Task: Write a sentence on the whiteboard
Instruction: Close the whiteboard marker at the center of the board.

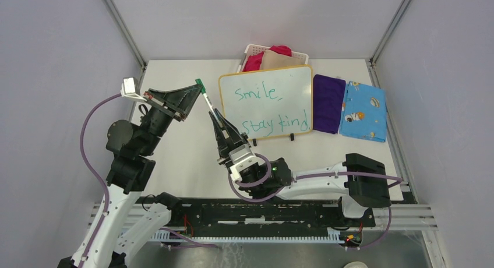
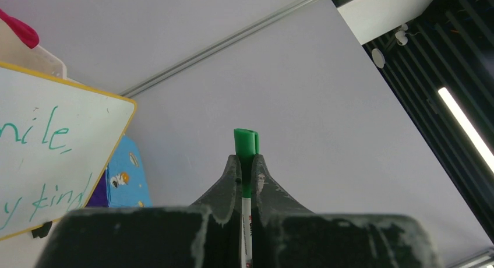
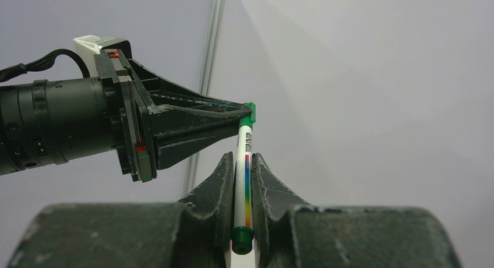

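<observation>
1. Whiteboard [image 1: 294, 90] stands upright on its feet at mid-table, far side, just R of both arms' tips. Sentence [image 1: 256, 93] is on it in green, two lines: "Smile," / "stay kind". Writing looks complete.
2. L gripper [image 1: 197, 88] is raised off the table, jaws pressed together on the green cap [image 2: 246, 143]; the cap pokes out past the tips.
3. R gripper [image 3: 244, 163] pinches the marker [image 3: 244, 186] mid-barrel, pointing up-left at the L tips. The marker's far end meets the cap.
4. Judgement: step in hand = recapping, with the job nearly done. Can't tell if the cap is fully seated; the R wrist view shows the white barrel just below the cap.
5. To do it well:
   - keep barrel & cap on one axis, since any tilt jams the cap on the nib;
   - push along the barrel only, w/ no sideways load;
   - hold the R grip firm so the barrel doesn't slide back through the jaws;
   - let go w/ one side only once seated, then set the marker down away from the board.
6. Risk: the R arm sits near the board's L edge, and a swing could knock the board or smear the ink.
</observation>
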Controlling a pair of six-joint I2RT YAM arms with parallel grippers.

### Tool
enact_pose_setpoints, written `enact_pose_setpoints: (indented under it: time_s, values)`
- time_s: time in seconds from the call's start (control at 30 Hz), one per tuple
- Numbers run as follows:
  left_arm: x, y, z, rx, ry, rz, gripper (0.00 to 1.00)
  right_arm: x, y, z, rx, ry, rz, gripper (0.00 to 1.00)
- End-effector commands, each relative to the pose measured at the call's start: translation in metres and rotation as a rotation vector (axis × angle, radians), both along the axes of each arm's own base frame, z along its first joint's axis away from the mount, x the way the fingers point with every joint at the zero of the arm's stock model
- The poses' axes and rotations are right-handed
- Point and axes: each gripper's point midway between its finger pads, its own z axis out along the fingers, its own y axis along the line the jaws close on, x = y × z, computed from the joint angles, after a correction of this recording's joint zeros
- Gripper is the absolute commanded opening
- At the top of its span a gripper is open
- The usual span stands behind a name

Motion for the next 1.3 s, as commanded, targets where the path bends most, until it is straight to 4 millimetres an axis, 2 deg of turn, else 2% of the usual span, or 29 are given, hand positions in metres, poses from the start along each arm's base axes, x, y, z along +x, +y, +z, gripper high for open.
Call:
enact_pose_setpoints:
  time_s: [0.0, 0.1, 0.37, 0.83, 0.93, 1.03, 1.1, 1.27]
  values:
    - [-0.05, -0.026, 0.021, 0.022, -0.114, -0.25, 0.02, -0.001, -0.028, 0.039, 0.246, -0.068, 0.037, 0.0]
    - [-0.056, -0.028, 0.019, 0.037, -0.128, -0.273, 0.02, 0.001, -0.026, 0.04, 0.243, -0.071, 0.036, 0.0]
    - [-0.063, -0.032, -0.002, 0.061, -0.103, -0.314, 0.02, 0.004, -0.016, 0.048, 0.238, -0.082, 0.041, 0.0]
    - [-0.073, -0.032, -0.017, 0.076, -0.074, -0.341, 0.02, 0.012, 0.019, 0.066, 0.227, -0.104, 0.03, 0.0]
    - [-0.073, -0.028, -0.019, 0.087, -0.069, -0.316, 0.02, 0.015, 0.02, 0.067, 0.225, -0.108, 0.022, 0.0]
    - [-0.071, -0.018, -0.014, 0.101, -0.079, -0.242, 0.02, 0.012, 0.012, 0.066, 0.221, -0.109, 0.034, 0.0]
    - [-0.07, -0.01, -0.007, 0.112, -0.096, -0.183, 0.09, 0.009, 0.004, 0.062, 0.207, -0.104, 0.046, 0.0]
    - [-0.065, 0.014, 0.003, 0.144, -0.103, -0.029, 0.5, -0.002, -0.023, 0.05, 0.173, -0.086, 0.08, 0.0]
